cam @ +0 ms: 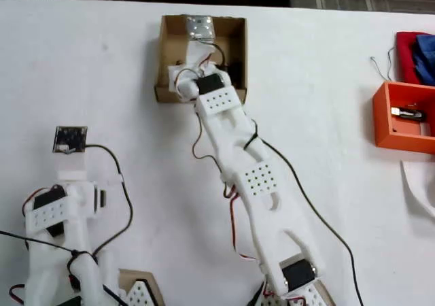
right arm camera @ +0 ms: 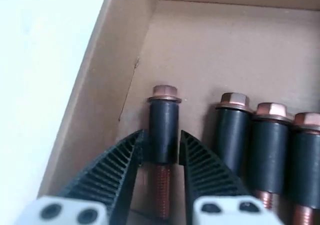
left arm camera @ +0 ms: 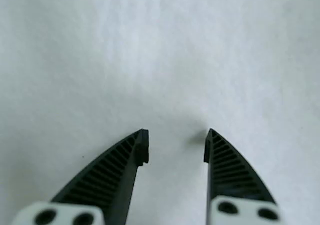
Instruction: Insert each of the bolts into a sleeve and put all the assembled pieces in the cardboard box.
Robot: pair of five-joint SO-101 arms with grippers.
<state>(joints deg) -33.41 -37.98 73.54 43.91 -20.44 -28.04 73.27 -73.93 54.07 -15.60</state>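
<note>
1. The right claw [right arm camera: 162,139] is closed on a sleeved bolt [right arm camera: 164,122], which is pinched by its black sleeve with one jaw on either side.
2. The bolt's long axis runs in line with the fingers. Its copper head [right arm camera: 164,91] points away from the claw, and the threaded end lies back between the jaws, toward the wrist.
3. The piece is held inside the box [right arm camera: 100,85]. Whether it rests on the floor of the box cannot be told.
4. Release is judged to be the step in hand. The jaws would need to be spread and then drawn back along the bolt's axis.
5. Three assembled pieces [right arm camera: 270,140] lie in a row just beside the held one, parallel to it and with heads the same way. The nearest is close to one finger and could be nudged when the jaws are spread.
6. On the other side, the box wall stands apart from the held piece, so more room is left there.
7. In the high view, the right arm [cam: 248,177] is stretched across the table [cam: 326,68], with its wrist over the open box [cam: 165,54].
8. The left claw [left arm camera: 176,146] is spread with nothing between its jaws. It is over bare table, well apart from the box, so the right arm is much the nearer.
</note>
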